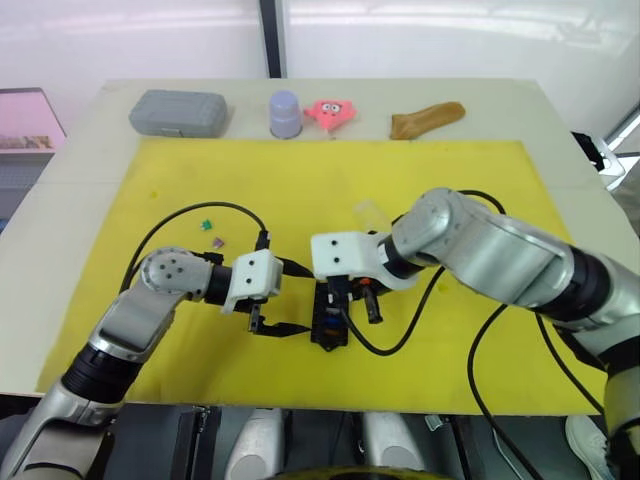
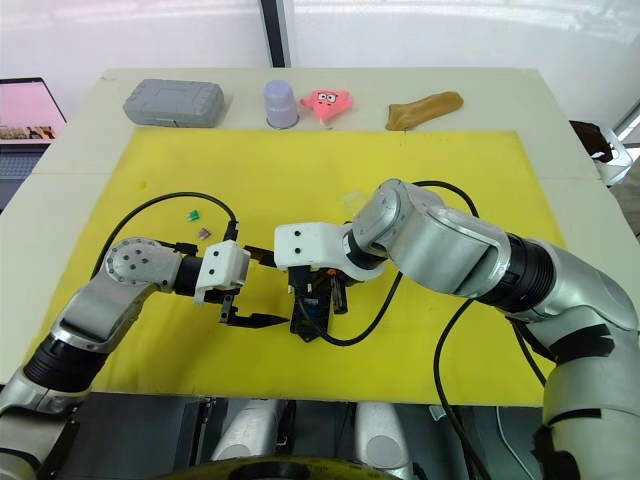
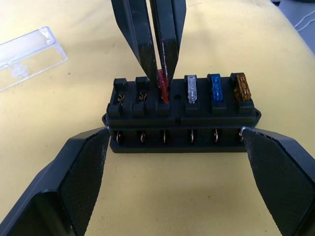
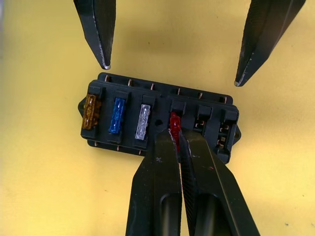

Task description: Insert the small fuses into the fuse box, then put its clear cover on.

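Left pincer point(image 3: 174, 162) spread wide at the near side of the fuse box point(image 1: 329, 322), fingers clear of its two ends. Right pincer point(image 4: 178, 137) clamped on a red fuse point(image 3: 162, 84) in the fourth slot beside grey, blue, orange. Farther off, clear cover point(image 1: 372, 212), two loose fuses point(image 1: 212, 233) left on yellow mat point(image 1: 300, 170).

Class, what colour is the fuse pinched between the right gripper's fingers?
Red fuse, held by the right gripper; clearest in the right wrist view.

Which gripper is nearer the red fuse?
Right. The right gripper is shut on the red fuse, pressing it into the fuse box. The left gripper is open, its fingers flanking the box's ends, apart from that fuse.
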`<state>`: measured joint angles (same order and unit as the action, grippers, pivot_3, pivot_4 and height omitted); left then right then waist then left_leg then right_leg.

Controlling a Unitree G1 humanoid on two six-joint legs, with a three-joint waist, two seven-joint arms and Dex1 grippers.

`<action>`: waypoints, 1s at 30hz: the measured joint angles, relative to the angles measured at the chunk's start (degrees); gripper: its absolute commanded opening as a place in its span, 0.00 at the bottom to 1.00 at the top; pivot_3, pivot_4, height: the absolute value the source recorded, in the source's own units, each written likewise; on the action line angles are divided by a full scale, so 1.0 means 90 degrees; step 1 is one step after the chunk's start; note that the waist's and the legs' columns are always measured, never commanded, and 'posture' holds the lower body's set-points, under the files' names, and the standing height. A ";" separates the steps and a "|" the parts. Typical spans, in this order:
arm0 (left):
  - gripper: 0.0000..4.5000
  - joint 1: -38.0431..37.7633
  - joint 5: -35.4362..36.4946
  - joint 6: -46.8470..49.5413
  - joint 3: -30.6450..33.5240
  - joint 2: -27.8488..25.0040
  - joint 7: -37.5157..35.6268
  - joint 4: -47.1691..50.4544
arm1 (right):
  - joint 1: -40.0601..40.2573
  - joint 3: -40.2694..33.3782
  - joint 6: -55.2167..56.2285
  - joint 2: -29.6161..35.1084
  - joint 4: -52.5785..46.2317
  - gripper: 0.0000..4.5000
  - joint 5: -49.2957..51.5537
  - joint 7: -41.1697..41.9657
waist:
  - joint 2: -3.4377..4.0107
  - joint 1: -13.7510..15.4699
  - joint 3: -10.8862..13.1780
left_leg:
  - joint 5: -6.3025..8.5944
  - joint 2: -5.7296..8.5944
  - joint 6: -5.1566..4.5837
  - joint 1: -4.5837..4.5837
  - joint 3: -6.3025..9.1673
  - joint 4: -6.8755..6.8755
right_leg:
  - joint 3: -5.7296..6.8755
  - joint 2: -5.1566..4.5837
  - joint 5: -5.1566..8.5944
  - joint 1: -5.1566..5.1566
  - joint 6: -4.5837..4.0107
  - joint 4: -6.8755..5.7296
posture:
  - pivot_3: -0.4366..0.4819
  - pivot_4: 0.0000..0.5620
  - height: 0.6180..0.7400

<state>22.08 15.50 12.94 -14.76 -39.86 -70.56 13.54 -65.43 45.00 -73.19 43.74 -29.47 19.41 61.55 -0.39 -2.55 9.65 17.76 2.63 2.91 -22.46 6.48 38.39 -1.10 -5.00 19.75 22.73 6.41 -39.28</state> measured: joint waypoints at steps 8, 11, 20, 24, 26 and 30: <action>0.99 0.0001 0.0001 0.0005 0.0000 0.0000 -0.0023 0.0000 | -0.0042 -0.0135 -0.0169 -0.0009 -0.0001 0.00 0.0166 -0.0045 | 0.0000 -0.0001 0.0000 | 0.0000 0.0000 0.0000 0.0000 0.0000 -0.0001 | 0.0000 0.0000 0.0000 0.0001 0.0000 0.0000 | 0.48 0.27 1.00; 0.99 0.0001 0.0001 0.0005 0.0000 0.0000 -0.0024 0.0000 | -0.0047 -0.0097 -0.0163 -0.0005 0.0000 0.00 0.0179 -0.0056 | 0.0000 -0.0001 0.0000 | 0.0000 0.0000 0.0000 0.0000 0.0000 -0.0001 | 0.0000 0.0000 0.0000 0.0001 0.0000 0.0000 | 0.48 0.27 1.00; 0.99 0.0014 0.0001 0.0012 -0.0001 0.0014 -0.0019 0.0001 | -0.0042 0.0174 0.0086 0.0003 0.0098 0.00 0.0028 -0.0165 | 0.0000 -0.0001 0.0000 | 0.0000 0.0000 0.0000 0.0000 -0.0001 -0.0001 | 0.0000 0.0000 0.0000 0.0001 0.0000 0.0000 | 0.48 0.27 1.00; 0.99 0.0012 0.0001 0.0013 -0.0001 0.0015 -0.0005 0.0002 | -0.0042 0.0182 0.0124 -0.0009 0.0133 0.00 0.0006 -0.0163 | 0.0000 -0.0002 0.0000 | 0.0000 0.0000 0.0000 0.0000 0.0000 -0.0001 | 0.0000 0.0000 0.0000 0.0001 0.0000 0.0000 | 0.48 0.27 1.00; 0.99 0.0012 0.0001 0.0013 -0.0001 0.0016 0.0017 0.0003 | -0.0042 0.0182 0.0122 -0.0016 0.0136 0.00 0.0005 -0.0163 | 0.0000 -0.0002 0.0000 | 0.0000 0.0000 0.0000 0.0000 0.0000 -0.0001 | 0.0000 0.0000 0.0000 0.0001 0.0000 0.0000 | 0.48 0.27 1.00; 0.99 0.0010 0.0001 0.0013 -0.0001 0.0016 0.0045 0.0008 | -0.0042 0.0189 0.0118 -0.0037 0.0153 0.00 -0.0006 -0.0163 | 0.0000 -0.0003 0.0000 | 0.0000 0.0000 0.0000 0.0000 0.0000 -0.0001 | 0.0000 0.0000 0.0000 0.0001 0.0000 0.0000 | 0.48 0.27 1.00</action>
<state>22.17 15.51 13.05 -14.77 -39.71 -70.16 13.61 -65.81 46.69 -72.13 43.41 -28.10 19.36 60.08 -0.39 -2.58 9.65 17.76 2.63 2.91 -22.47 6.48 38.39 -1.10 -5.00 19.74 22.74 6.41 -39.28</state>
